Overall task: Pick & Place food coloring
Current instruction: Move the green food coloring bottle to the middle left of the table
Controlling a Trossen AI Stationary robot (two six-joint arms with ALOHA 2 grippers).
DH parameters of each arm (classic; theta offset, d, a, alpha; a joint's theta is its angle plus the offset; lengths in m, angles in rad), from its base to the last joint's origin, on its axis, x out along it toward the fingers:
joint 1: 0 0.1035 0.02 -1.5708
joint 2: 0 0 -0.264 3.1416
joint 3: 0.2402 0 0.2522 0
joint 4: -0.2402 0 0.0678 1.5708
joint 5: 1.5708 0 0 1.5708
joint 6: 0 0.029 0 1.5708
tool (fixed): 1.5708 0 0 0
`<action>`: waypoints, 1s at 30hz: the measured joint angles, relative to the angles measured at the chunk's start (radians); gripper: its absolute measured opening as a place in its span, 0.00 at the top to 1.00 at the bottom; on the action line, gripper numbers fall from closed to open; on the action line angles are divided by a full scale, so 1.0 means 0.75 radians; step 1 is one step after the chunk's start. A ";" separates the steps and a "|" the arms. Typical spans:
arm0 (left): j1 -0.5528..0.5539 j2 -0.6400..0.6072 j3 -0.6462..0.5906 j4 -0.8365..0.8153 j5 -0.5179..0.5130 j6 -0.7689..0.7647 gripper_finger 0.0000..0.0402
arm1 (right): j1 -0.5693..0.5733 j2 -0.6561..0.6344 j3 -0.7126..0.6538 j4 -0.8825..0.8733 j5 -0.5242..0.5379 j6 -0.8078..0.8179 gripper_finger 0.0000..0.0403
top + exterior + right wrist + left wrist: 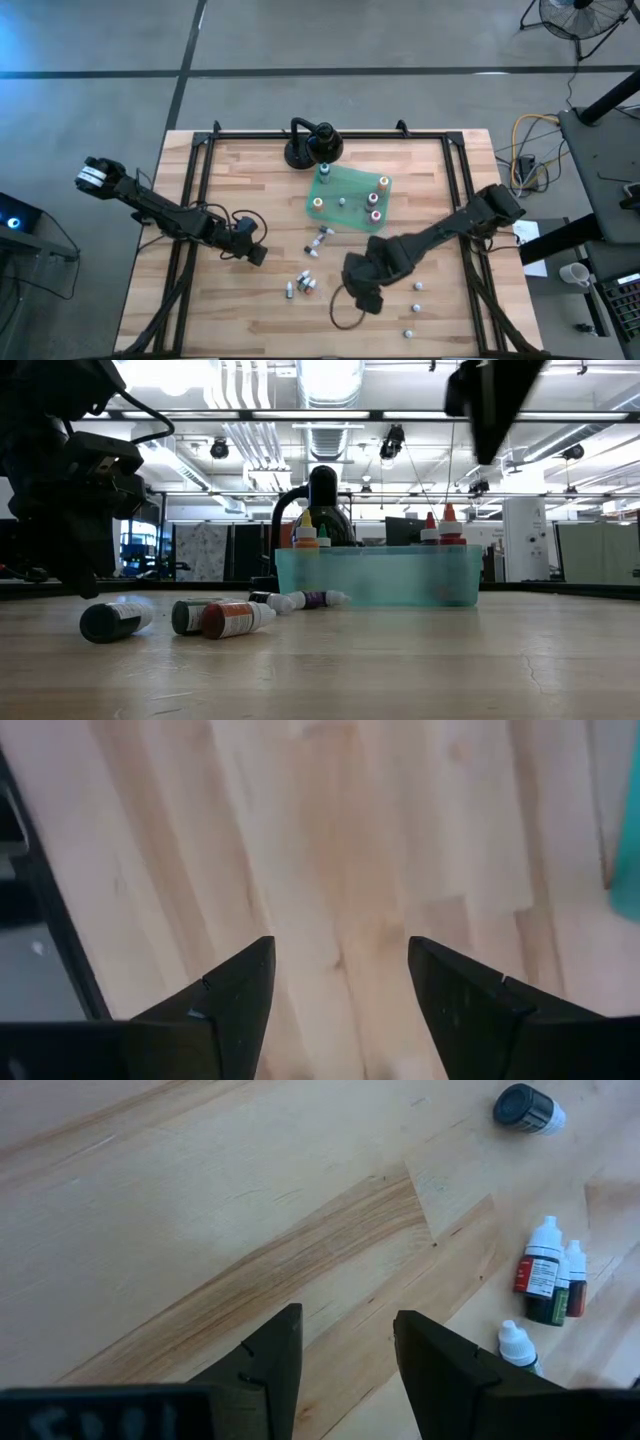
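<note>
Several bottles: the food coloring is split between upright bottles on the green tray and loose ones lying on the wooden table.
Loose group: three bottles lie together toward the table's near edge, just beside the right gripper; two more lie just off the tray's corner; a few white ones are scattered on the right side.
Behind tray: a black stand sits at the table's far edge.
Handling: these look light, smooth and round, so a lying one will likely roll or skid when nudged; the plastic body probably gives a little under squeeze.
Where to hold: across the body below the cap, fingers square to the bottle's long axis.
Right gripper: low over bare wood, fingers partly apart, nothing between them.
Left gripper: over bare wood left of the loose group, fingers partly apart and empty; the three bottles show ahead of it.
Doubt: cap colours on the tray are too small to name with confidence.
</note>
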 joint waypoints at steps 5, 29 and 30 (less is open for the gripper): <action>0.000 0.000 0.000 0.001 0.000 0.000 0.67 | 0.053 0.000 -0.001 -0.026 -0.001 -0.016 0.46; 0.000 0.000 0.000 0.000 0.000 0.000 0.67 | 0.053 0.000 -0.001 0.001 -0.001 -0.330 0.46; 0.000 0.000 0.000 0.000 0.000 0.000 0.67 | 0.053 0.000 -0.001 0.002 -0.002 -0.330 0.46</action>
